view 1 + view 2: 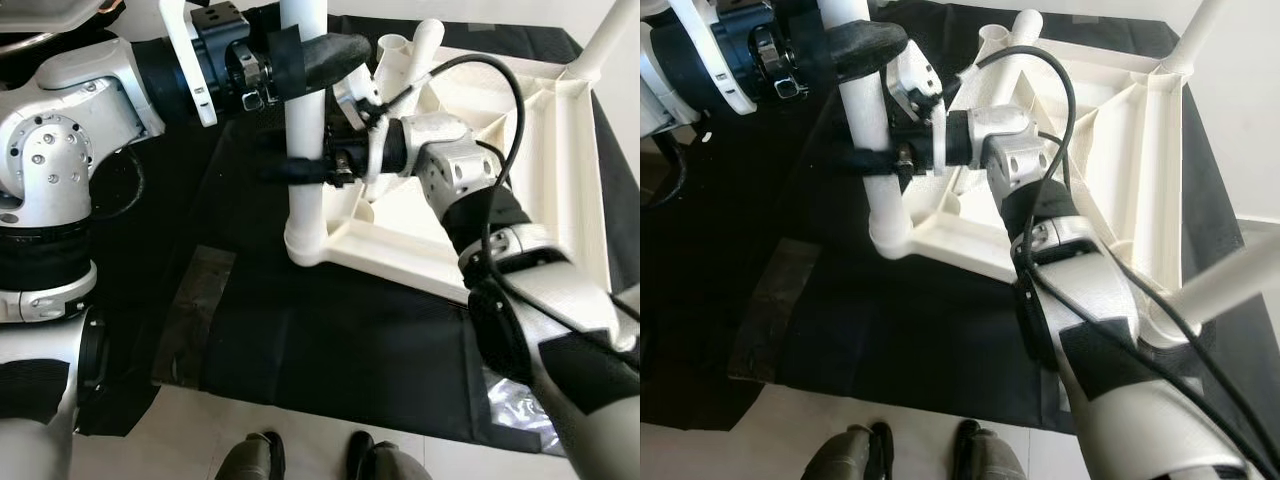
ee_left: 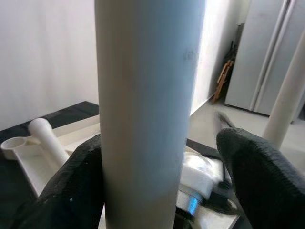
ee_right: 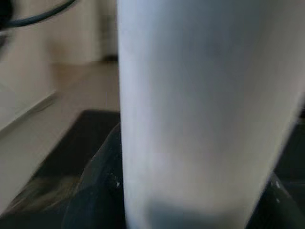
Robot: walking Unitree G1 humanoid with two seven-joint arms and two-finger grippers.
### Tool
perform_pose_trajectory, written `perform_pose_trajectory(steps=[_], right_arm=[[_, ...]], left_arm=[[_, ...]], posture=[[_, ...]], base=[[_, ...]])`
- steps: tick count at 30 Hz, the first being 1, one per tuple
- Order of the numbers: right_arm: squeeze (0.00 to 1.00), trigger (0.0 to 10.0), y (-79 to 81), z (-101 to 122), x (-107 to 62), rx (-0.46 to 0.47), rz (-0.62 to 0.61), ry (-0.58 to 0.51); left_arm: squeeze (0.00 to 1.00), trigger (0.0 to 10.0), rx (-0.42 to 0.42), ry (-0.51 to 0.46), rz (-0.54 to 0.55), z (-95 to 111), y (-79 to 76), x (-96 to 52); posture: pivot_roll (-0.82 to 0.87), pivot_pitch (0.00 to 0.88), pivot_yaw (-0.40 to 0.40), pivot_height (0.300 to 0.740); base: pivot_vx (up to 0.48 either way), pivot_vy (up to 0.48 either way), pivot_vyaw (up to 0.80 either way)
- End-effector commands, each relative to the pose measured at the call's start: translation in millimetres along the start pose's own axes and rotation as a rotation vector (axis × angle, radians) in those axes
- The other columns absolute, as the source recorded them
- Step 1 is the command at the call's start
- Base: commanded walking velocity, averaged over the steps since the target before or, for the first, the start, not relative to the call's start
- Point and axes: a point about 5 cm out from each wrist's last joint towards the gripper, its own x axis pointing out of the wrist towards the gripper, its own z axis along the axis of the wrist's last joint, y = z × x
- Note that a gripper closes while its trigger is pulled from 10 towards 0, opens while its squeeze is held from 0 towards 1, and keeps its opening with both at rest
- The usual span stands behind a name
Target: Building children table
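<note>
Inverted tabletop (image 1: 560,170) lying underside-up on a black mat (image 1: 330,340), ribbed frame exposed so that the corner sockets face upward and can receive legs. Near-corner leg (image 1: 305,150) standing upright in its socket (image 1: 305,245) at the corner closest to the robot. Left gripper (image 1: 320,55) open around the leg high up, one black finger (image 2: 252,176) on each side of the white tube in the left wrist view — a high position, presumably to keep the tube vertical. Right gripper (image 1: 300,172) clamped on the same leg lower down, just above the socket, tube pressed between the dark pads in the right wrist view (blurred, but contact evident); a low hold, probably for pushing or twisting the leg home. Two grippers at one tube, apart along its length — a plausible arrangement for resisting tilt while seating. Far-corner leg (image 1: 608,40) already upright at the far right corner. Loose leg (image 1: 415,55) lying tilted across the frame by the far left corner socket (image 1: 392,45), not yet installed. A person's feet (image 1: 310,458) at the mat's near edge. Depth of seating in the near socket not determinable from these views. Judged stage: second leg being fitted, remaining legs outstanding.
</note>
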Motion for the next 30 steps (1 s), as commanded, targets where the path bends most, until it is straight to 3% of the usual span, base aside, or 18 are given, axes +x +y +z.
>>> perform_pose_trajectory(steps=[1,3,4,6,7,12,13,22,23,24,28,29,30], right_arm=[[0.0,0.0,8.9,-27.0,-1.4,0.045,-0.143,0.121],[0.0,0.0,46.8,-64.1,-1.9,0.14,-0.451,0.27],[0.0,0.0,46.8,-64.1,-1.9,0.14,-0.451,0.27],[0.0,0.0,81.5,-81.2,1.0,0.257,-0.591,0.308],[0.0,0.0,84.4,-80.9,5.2,0.283,-0.604,0.291],[0.0,0.0,75.1,-75.0,10.9,0.286,-0.635,0.255],[0.0,0.0,64.9,-71.4,12.1,0.274,-0.66,0.238],[0.0,0.0,64.5,-66.1,10.3,0.264,-0.687,0.227],[0.0,0.0,73.9,-58.2,9.2,0.269,-0.724,0.234],[0.0,0.0,76.2,-56.0,8.7,0.272,-0.734,0.235],[0.0,0.0,76.8,-52.3,8.8,0.269,-0.735,0.223],[0.0,0.0,76.7,-49.2,9.2,0.269,-0.736,0.207],[0.0,1.0,76.4,-47.1,9.0,0.267,-0.737,0.203]], left_arm=[[0.0,10.0,0.02,-0.001,-0.007,3.3,-3.0,-5.5],[0.0,10.0,0.012,0.003,0.003,1.7,-3.6,-10.1],[0.0,10.0,0.012,0.003,0.003,1.7,-3.6,-10.1],[0.0,10.0,-0.009,0.022,0.004,-4.7,-5.2,-13.8],[0.0,10.0,-0.013,0.031,-0.005,-7.1,-6.8,-14.4],[0.0,10.0,-0.017,0.044,-0.021,-9.8,-9.0,-14.7],[0.0,10.0,-0.007,0.045,-0.01,-9.6,-8.0,-15.6],[0.0,10.0,0.032,0.066,0.048,-9.9,-5.7,-21.2],[0.0,10.0,0.089,0.118,0.156,-16.9,1.3,-35.8],[0.0,10.0,0.109,0.139,0.197,-19.8,4.4,-41.9],[0.0,10.0,0.113,0.159,0.26,-23.4,11.1,-56.5],[0.0,10.0,0.098,0.156,0.307,-23.9,14.7,-69.1],[0.0,10.0,0.09,0.156,0.357,-24.3,17.7,-81.3]], posture=[[0.05,0.265,-0.056,0.74],[0.06,0.271,-0.058,0.74],[0.06,0.271,-0.058,0.74],[0.06,0.26,-0.041,0.74],[0.06,0.258,-0.04,0.74],[0.06,0.245,-0.042,0.74],[0.07,0.233,-0.044,0.74],[0.07,0.223,-0.038,0.74],[0.06,0.221,-0.032,0.74],[0.06,0.221,-0.032,0.74],[0.06,0.221,-0.027,0.74],[0.06,0.222,-0.025,0.74],[0.06,0.222,-0.024,0.74]], base=[[0.0,0.0,0.0],[0.0,0.0,0.0],[0.0,0.0,0.0],[0.0,0.0,0.0],[0.0,0.0,0.0],[0.0,0.0,0.0],[0.0,0.0,0.0],[0.0,0.0,0.0],[0.0,0.0,0.0],[0.0,0.0,0.0],[0.0,0.0,0.0],[0.0,0.0,0.0],[0.0,0.0,0.0]])
